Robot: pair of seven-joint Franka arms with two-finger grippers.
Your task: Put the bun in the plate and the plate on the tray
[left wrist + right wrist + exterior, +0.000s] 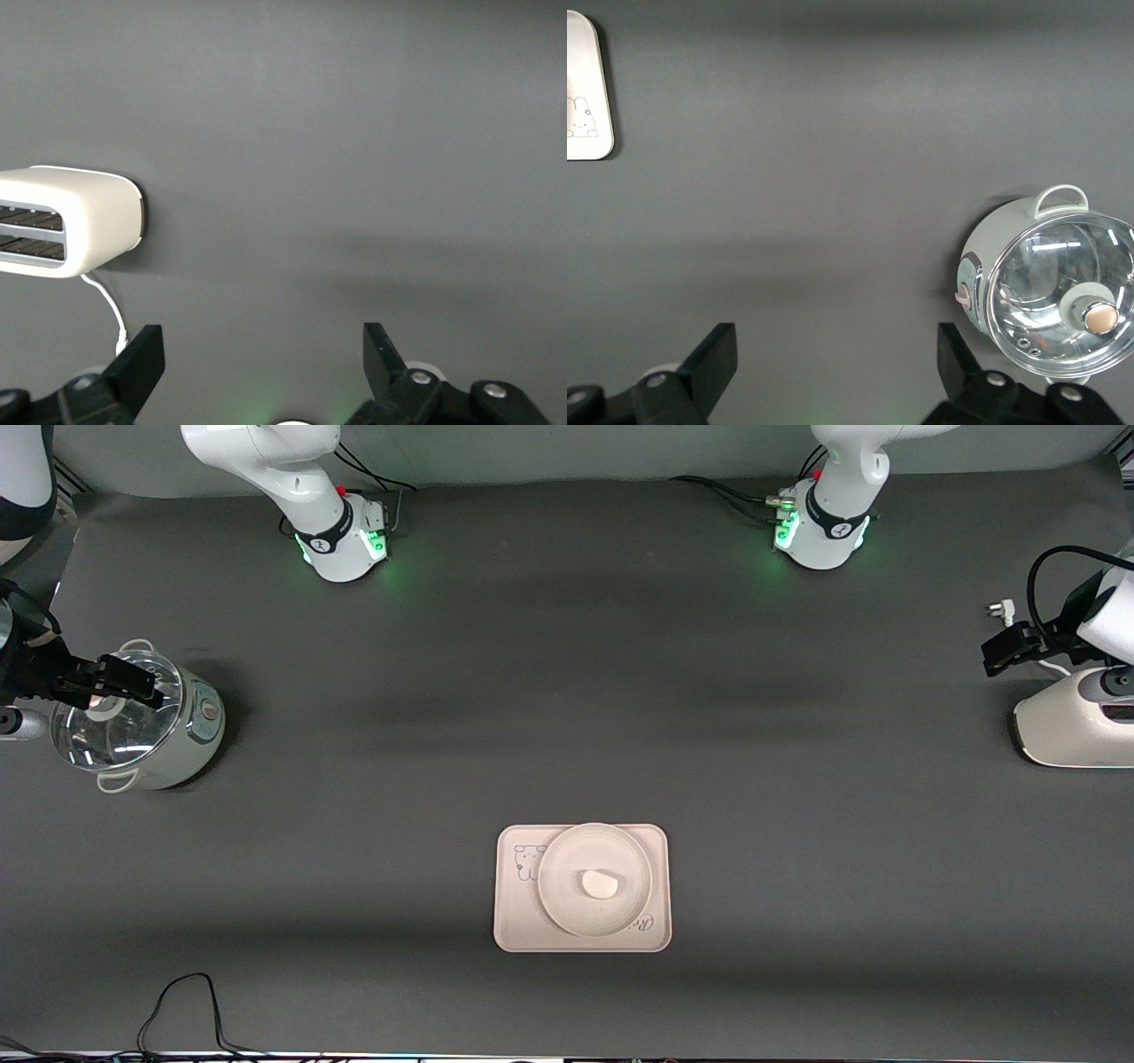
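Observation:
The off-white bun (601, 884) lies in the round cream plate (561, 853). The plate rests on the cream-pink rectangular tray (514, 926), which lies on the table's middle, near the front camera. A corner of the tray also shows in the right wrist view (585, 88). My right gripper (146, 684) hangs open and empty over the glass-lidded pot at the right arm's end; in its wrist view (837, 363) nothing lies between the fingers. My left gripper (997, 657) is open and empty above the table beside the toaster; in its wrist view (263, 363) its fingers stand wide apart.
A pale green pot with a glass lid (142, 726) stands at the right arm's end, also in the right wrist view (1050, 283). A white toaster (1072, 722) with its cord stands at the left arm's end, also in the left wrist view (71, 221). A black cable (186, 1001) lies at the front edge.

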